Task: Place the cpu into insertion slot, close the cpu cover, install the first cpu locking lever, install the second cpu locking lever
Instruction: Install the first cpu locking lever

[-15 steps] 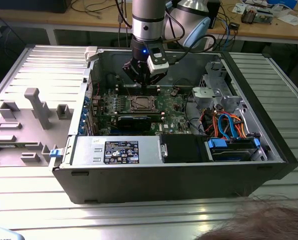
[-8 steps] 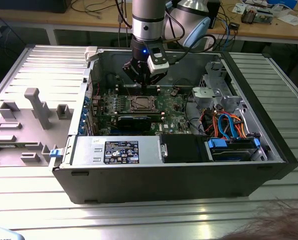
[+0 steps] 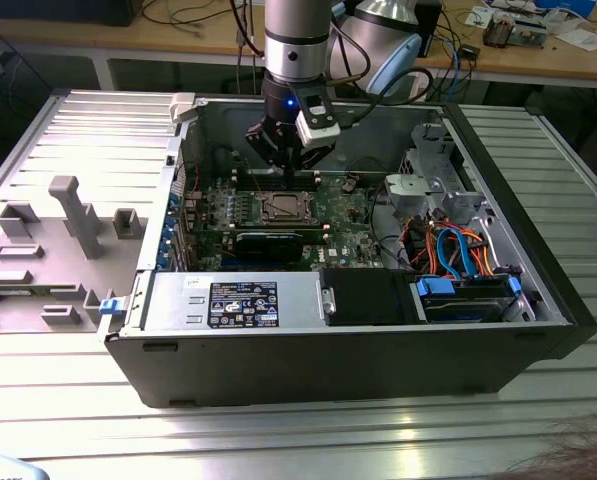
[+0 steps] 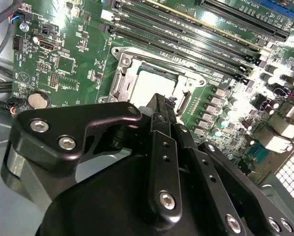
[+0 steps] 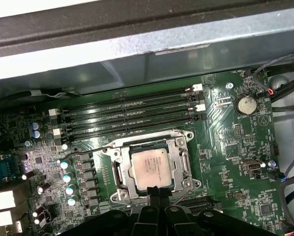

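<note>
here the cpu (image 5: pixel 149 168), a flat square chip with a silvery-beige face, sits in the insertion slot (image 5: pixel 118 173) under the silver cpu cover (image 5: pixel 185 164); fingers (image 5: pixel 155 201) together just beside it.

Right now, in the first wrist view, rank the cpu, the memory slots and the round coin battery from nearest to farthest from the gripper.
1. The cpu, seated in its socket just beyond the gripper.
2. The memory slots, past the socket.
3. The coin battery, off toward the board's far corner.
</note>
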Tool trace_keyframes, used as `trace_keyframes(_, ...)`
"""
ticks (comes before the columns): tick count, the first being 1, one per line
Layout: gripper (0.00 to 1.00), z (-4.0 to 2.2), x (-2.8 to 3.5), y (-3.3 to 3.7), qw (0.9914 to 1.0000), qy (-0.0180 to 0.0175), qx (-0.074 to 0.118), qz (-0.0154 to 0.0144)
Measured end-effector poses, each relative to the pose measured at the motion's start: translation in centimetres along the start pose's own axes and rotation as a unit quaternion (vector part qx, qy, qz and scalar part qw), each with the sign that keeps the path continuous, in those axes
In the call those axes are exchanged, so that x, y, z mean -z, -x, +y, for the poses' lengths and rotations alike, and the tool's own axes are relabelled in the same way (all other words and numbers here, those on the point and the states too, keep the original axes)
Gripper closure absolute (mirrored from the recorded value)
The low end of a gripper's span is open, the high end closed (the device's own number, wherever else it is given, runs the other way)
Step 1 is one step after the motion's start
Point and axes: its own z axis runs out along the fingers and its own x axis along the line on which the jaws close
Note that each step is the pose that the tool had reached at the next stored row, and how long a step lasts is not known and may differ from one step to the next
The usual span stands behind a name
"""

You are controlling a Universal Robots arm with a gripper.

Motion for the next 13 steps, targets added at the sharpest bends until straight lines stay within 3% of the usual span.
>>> trace_keyframes(13,0.89,0.0,0.0,0.0,0.99993,0.0003,0.012,-0.0007)
